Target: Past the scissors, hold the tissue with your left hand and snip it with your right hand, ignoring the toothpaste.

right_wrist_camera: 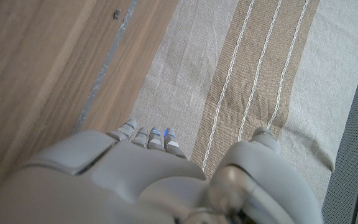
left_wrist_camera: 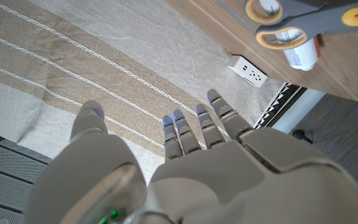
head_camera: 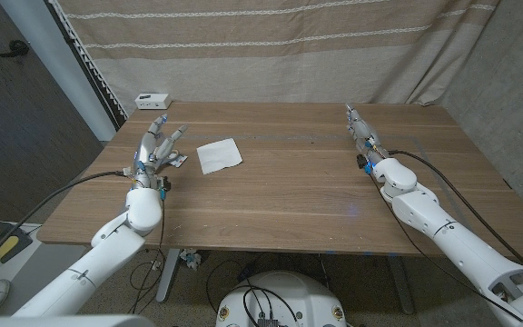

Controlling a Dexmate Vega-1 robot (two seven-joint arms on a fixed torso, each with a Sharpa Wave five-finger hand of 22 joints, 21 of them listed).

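Left hand (head_camera: 155, 150) spread open beside scissors (left_wrist_camera: 303, 22), holding nothing; right hand (head_camera: 363, 136) empty, fingers straight; tissue (head_camera: 219, 155) lies flat on table (head_camera: 289, 200)

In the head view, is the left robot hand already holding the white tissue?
No. The left robot hand is open beside the tissue, which lies flat on the table apart from it.

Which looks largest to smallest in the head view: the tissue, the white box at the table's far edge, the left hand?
1. left hand, though it may be nearer the camera
2. tissue
3. white box
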